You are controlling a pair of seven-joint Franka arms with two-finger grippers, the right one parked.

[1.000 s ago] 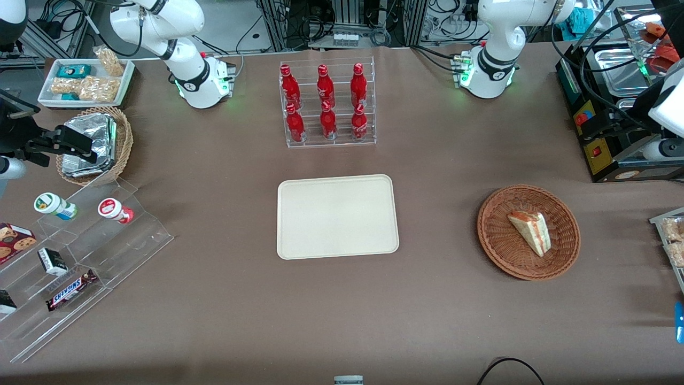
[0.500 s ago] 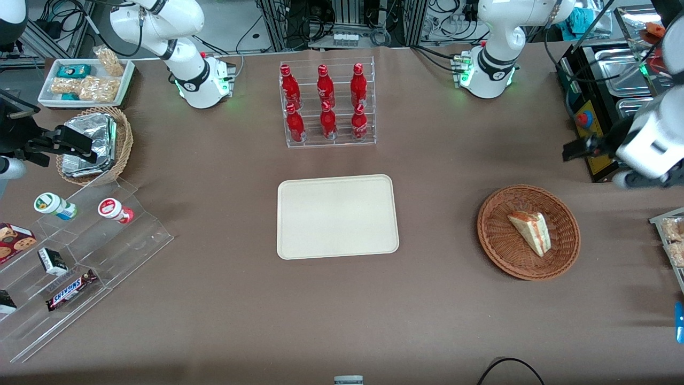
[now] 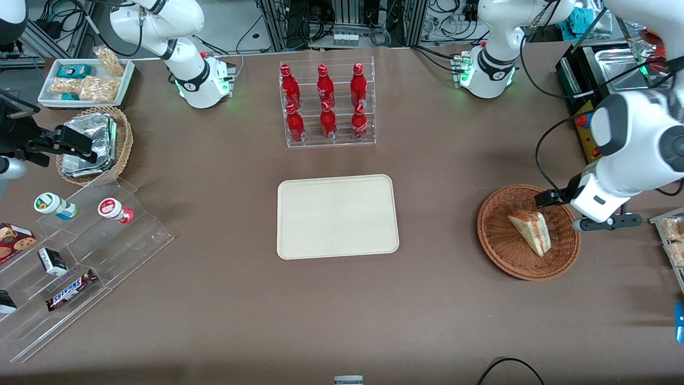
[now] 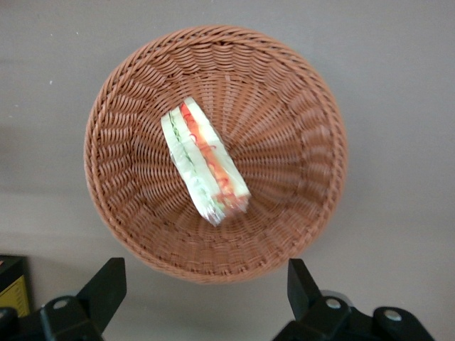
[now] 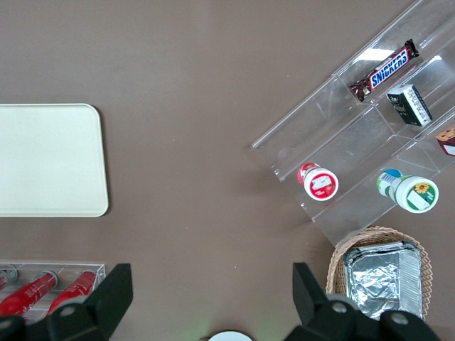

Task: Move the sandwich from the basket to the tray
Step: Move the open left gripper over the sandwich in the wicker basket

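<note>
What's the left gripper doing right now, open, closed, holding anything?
Left gripper: open, holding nothing, above the basket, with the sandwich lying in it untouched.

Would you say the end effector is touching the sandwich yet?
Apart. In the left wrist view, the open end effector hangs above the basket, its fingertips clear of the sandwich.

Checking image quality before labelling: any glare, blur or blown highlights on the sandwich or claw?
Left wrist view: sandwich looks washed out and soft in the basket; the open claw is dark but sharp. Front view: sandwich evenly lit, claw over the basket rim, no glare on the tray.
</note>
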